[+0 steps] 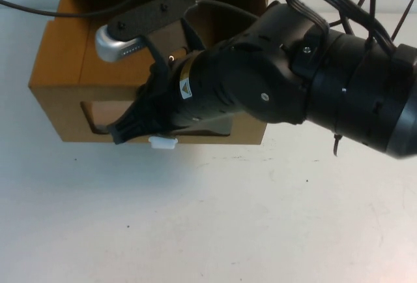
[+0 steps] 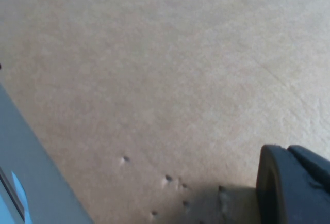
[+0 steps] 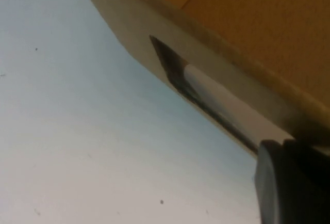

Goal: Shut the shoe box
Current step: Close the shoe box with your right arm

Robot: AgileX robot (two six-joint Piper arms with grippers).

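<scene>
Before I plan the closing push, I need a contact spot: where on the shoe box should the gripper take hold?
Probably the shoe box's drawer front, near the small white pull tab below the window, coming from the robot's side. That flat face meets the right gripper already there. The left gripper is near a tan, pitted surface.

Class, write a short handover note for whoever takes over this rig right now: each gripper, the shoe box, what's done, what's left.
Right gripper: at the front face of the shoe box, beside its window and just above the white pull tab.
Left gripper: out of the high view, only a fingertip near a tan, pitted surface.
Done: right arm has reached the box front.
Left: whether the drawer is fully in is unclear; push it flush, then retract.
</scene>
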